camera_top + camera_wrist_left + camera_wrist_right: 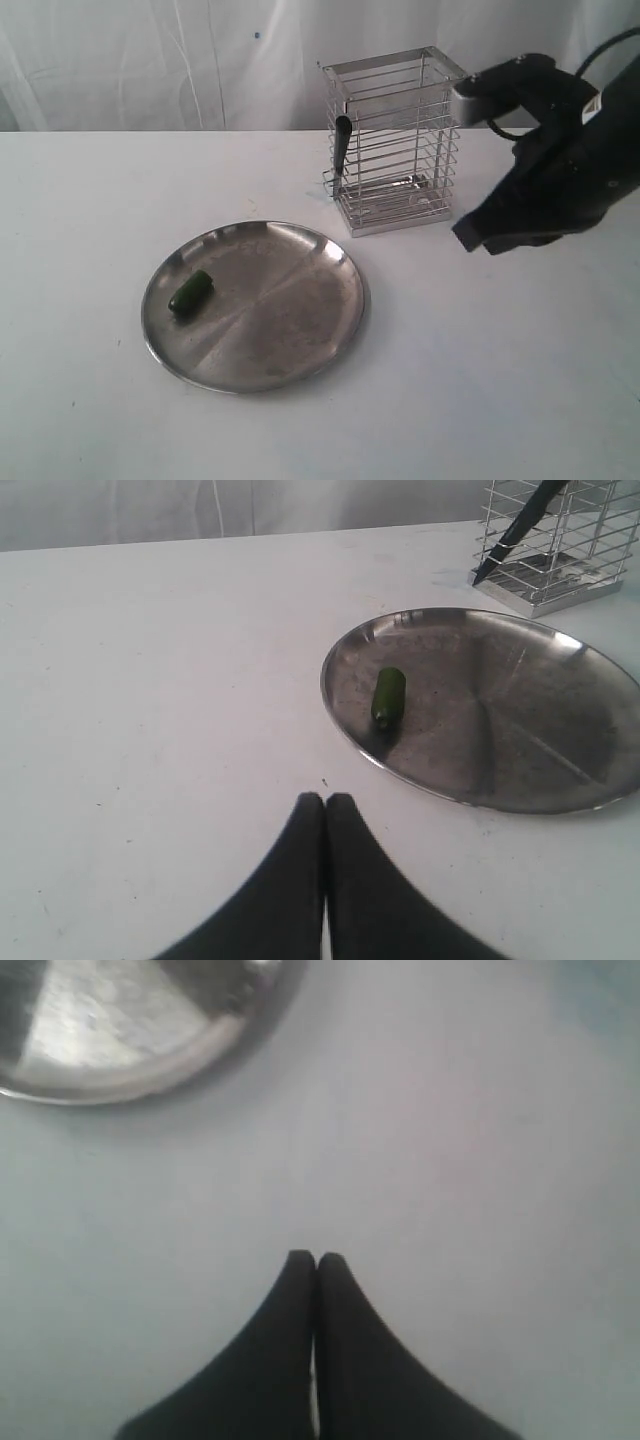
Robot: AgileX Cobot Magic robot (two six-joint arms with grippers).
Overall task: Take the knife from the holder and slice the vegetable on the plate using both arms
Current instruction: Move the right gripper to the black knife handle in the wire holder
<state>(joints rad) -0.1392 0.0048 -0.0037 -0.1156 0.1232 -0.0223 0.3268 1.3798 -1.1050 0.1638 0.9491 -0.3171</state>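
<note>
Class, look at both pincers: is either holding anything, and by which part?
Nothing is held. The left pincer and right pincer are shut and empty; the slim black knife stands in the silver wire basket.

The exterior camera stands high over the near edge of the white tabletop [90, 200]. It looks down and across to the back edge, taking in the plate [300, 330], the holder [395, 150] and the right arm [570, 170] by the right edge.

The left wrist camera sits low and looks slantwise over the tabletop past the left gripper [325, 798], whose fingertips are pressed together. It shares the plate, the vegetable [388, 695] and the holder's base with the exterior view.

The right wrist camera hangs close to the tabletop and faces steeply down past the right gripper [316, 1256], likewise closed. Its picture is blurred, and it shares only the plate's rim.
</note>
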